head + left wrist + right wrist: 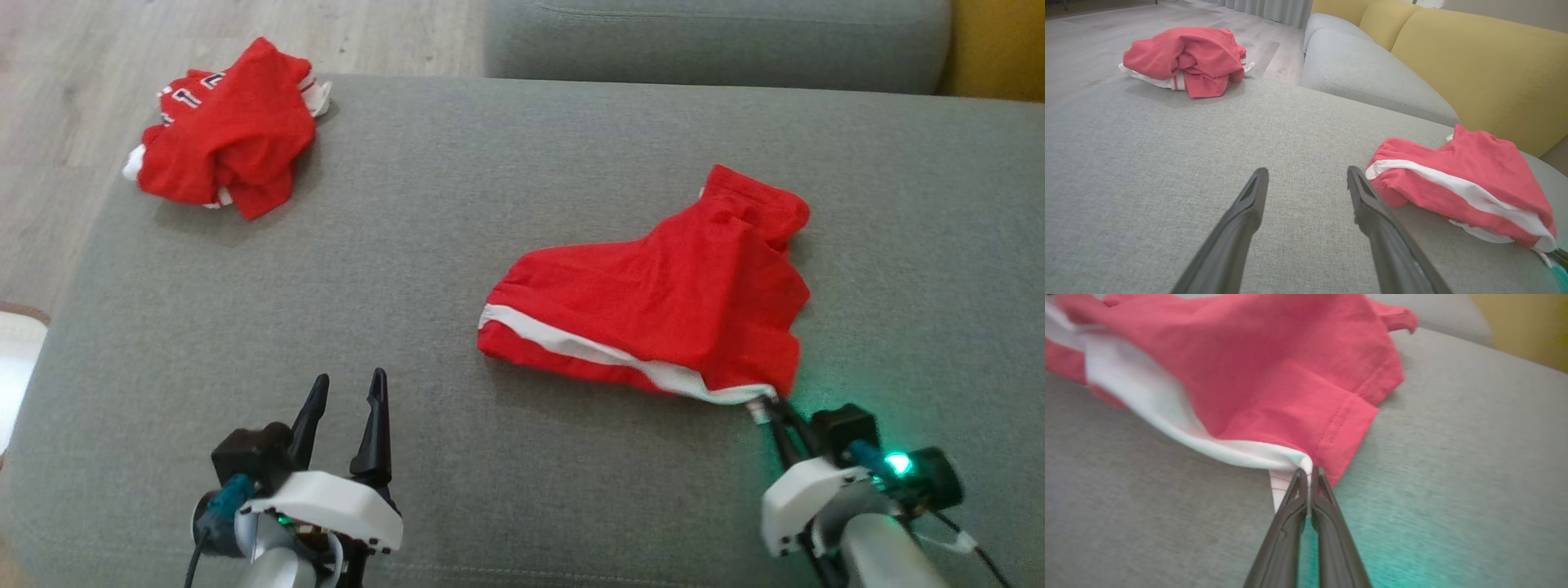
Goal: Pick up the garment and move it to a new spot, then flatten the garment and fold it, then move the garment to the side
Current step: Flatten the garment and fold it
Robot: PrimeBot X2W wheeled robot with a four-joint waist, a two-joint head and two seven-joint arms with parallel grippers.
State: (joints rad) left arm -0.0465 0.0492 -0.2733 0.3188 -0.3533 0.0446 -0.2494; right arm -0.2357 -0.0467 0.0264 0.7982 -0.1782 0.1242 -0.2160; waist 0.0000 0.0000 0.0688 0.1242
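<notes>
A red garment (669, 294) with a white side stripe lies bunched on the grey cushion, right of centre; it also appears at the right of the left wrist view as the red garment (1466, 188). My right gripper (771, 408) is shut on the garment's near white hem corner, and in the right wrist view the gripper (1307, 473) pinches that white-and-red edge (1286, 457). My left gripper (347, 392) stands open over bare cushion at the lower left, apart from the garment; its fingers (1249, 204) are spread with nothing between them.
A second crumpled red garment (224, 135) with white trim sits at the cushion's far left corner (1184, 59). The grey cushion (457, 212) is bordered by wooden floor (73, 98) on the left, another grey seat (718, 37) behind and yellow backrests (1486, 61).
</notes>
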